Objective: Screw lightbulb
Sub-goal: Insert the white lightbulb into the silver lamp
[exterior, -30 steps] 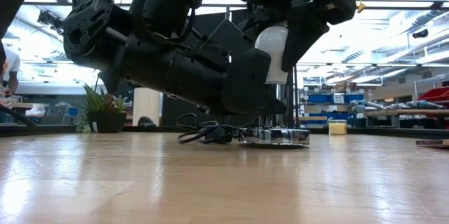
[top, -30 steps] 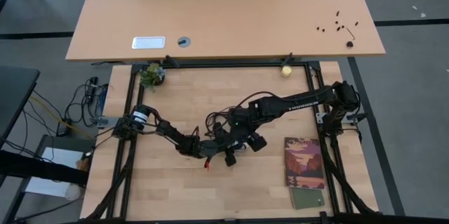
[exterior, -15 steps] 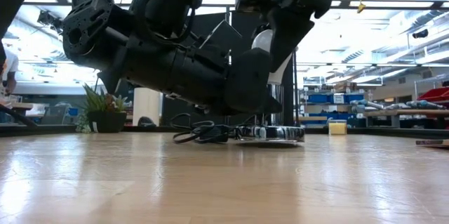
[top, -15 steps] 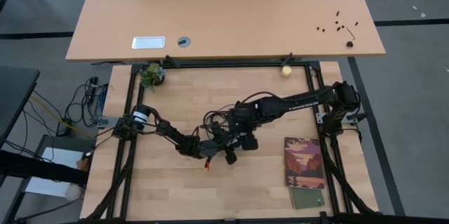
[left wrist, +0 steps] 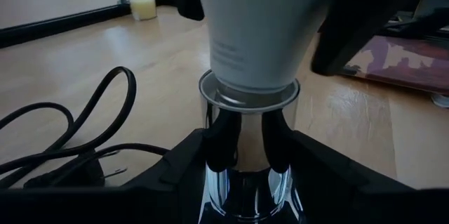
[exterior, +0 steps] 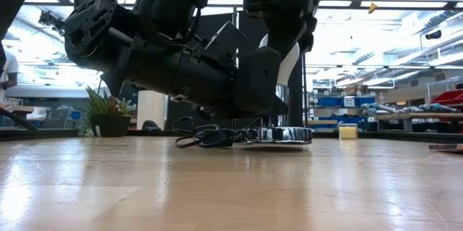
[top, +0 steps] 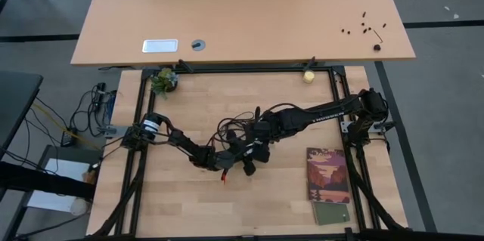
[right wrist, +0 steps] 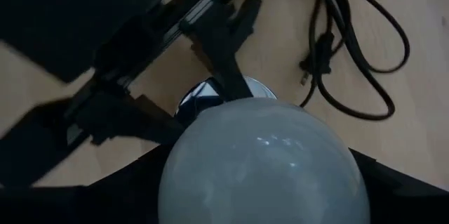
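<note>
The white lightbulb [left wrist: 256,27] stands upright with its narrow end in the open top [left wrist: 249,92] of a chrome socket [exterior: 278,135] near the table's middle. The socket's round base rests on the wood, and its black cord [right wrist: 358,48] trails away. My left gripper [left wrist: 249,147] reaches in low and nearly level and is shut on the socket's neck. My right gripper [right wrist: 263,182] comes down from above and is shut on the bulb's dome [right wrist: 263,161]. In the high view the two grippers [top: 249,150] overlap and hide the bulb. My left gripper pinches the socket's chrome neck [left wrist: 247,136] between its two fingers [left wrist: 189,161], just under the rim. It comes in nearly level, low over the table. The socket stands upright with its base on the wood. My right gripper grips the bulb's wide white part between its two fingers [left wrist: 365,20], one on each side. It comes from above, slanting steeply down. The bulb stands upright with its narrow end in the socket's top [left wrist: 249,92].
A booklet [top: 327,174] and a green card [top: 331,212] lie at the near right. A small yellowish candle in a glass and a potted plant [top: 163,81] sit at the far edge. The cord loops [exterior: 206,138] lie on the table beside the socket.
My right gripper has rolled about the bulb's upright line while staying in place and shut on the bulb. My left gripper has kept its hold on the socket's neck.
</note>
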Action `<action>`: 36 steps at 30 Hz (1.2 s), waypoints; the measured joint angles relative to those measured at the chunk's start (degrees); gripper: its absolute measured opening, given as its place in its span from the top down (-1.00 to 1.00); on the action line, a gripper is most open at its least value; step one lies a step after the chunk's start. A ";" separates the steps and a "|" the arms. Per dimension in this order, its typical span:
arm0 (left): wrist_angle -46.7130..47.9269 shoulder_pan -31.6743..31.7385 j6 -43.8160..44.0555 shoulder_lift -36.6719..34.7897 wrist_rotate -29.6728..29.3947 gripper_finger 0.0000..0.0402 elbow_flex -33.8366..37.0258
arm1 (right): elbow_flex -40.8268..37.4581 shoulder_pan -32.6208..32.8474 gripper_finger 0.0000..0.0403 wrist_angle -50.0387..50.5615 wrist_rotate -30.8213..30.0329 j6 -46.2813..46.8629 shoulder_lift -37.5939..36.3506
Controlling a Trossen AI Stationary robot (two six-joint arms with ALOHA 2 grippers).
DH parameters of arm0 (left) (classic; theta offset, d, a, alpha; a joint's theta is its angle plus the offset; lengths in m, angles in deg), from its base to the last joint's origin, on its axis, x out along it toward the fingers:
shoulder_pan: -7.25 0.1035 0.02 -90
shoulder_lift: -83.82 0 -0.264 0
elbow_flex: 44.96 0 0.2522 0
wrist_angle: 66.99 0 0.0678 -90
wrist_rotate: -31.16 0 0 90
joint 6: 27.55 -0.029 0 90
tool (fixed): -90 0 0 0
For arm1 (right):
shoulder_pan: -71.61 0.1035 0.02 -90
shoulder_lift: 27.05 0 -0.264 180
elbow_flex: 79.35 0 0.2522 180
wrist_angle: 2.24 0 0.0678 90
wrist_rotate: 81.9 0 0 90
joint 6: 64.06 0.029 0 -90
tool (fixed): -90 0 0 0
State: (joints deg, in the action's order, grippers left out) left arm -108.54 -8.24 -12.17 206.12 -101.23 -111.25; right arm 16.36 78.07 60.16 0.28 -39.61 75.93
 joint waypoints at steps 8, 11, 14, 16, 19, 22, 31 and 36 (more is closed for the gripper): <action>-0.59 -0.02 0.06 0.00 0.00 0.08 -0.02 | 0.00 -0.03 -0.36 -0.34 -0.34 14.02 0.00; -0.61 -0.02 0.11 0.00 -0.02 0.08 -0.06 | 0.00 -0.04 -0.36 -0.55 -0.44 17.83 0.04; -0.61 -0.04 0.11 0.00 -0.07 0.08 -0.07 | 0.00 -0.04 -0.36 -0.55 -0.48 19.48 0.04; -0.59 -0.04 0.11 0.00 -0.09 0.08 -0.07 | 0.00 0.17 -0.36 -0.55 -0.48 19.44 0.04; -0.59 -0.07 0.09 0.00 -0.07 0.08 -0.07 | 0.00 0.57 -0.36 -0.61 -0.72 19.02 0.04; -0.61 -0.07 0.09 -0.02 -0.17 0.08 -0.07 | 0.00 0.66 -0.39 -0.69 -0.85 17.33 0.05; -0.57 0.00 0.25 -0.37 -0.86 0.08 -0.26 | -0.11 0.55 -0.87 -1.35 3.81 10.85 0.20; 0.87 0.00 0.32 -0.26 -0.76 0.08 -0.15 | -0.11 0.42 -0.94 -1.31 6.01 1.50 0.20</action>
State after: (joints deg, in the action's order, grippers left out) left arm -107.66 -8.24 -11.85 205.86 -102.00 -111.41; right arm 16.25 78.49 58.85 6.29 -38.11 76.12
